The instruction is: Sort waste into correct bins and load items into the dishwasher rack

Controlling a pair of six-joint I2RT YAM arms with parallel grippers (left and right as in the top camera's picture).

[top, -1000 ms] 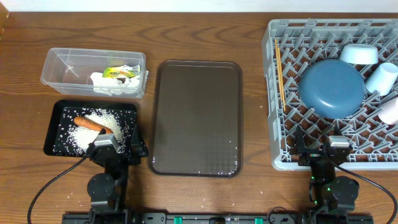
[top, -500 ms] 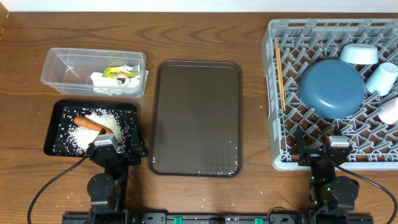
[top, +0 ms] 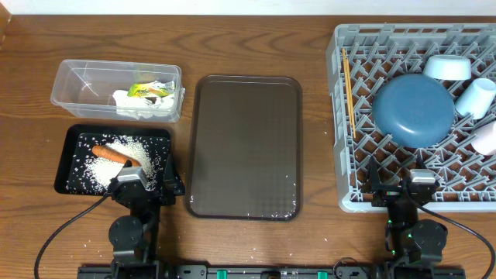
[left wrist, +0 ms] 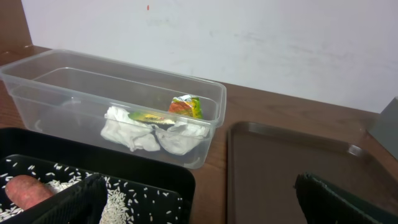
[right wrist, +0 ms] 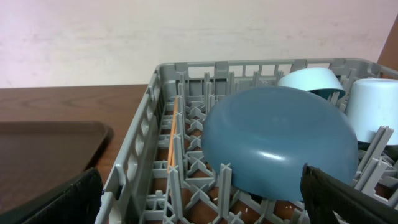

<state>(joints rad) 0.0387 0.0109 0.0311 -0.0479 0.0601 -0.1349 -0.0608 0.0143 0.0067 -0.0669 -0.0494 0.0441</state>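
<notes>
The grey dishwasher rack [top: 346, 116] at the right holds the big dark blue bowl [top: 413, 108] upside down, the small light blue bowl [top: 447, 67], the white cup [top: 476, 97], the pale pink cup [top: 486, 138] and the chopsticks [top: 349, 89]. The clear tub [top: 77, 81] holds tissue [top: 133, 105] and the wrapper [top: 147, 90]. The black tray [top: 70, 167] holds rice [top: 101, 167] and the carrot piece [top: 111, 154]. My left gripper [top: 143, 184] is open and empty at the black tray's near edge. My right gripper [top: 409, 186] is open and empty at the rack's near edge.
A dark brown serving tray [top: 245, 146] lies between the bins and the rack, with a few rice grains on its near edge. Bare wooden table lies beyond it. A white wall stands behind the table.
</notes>
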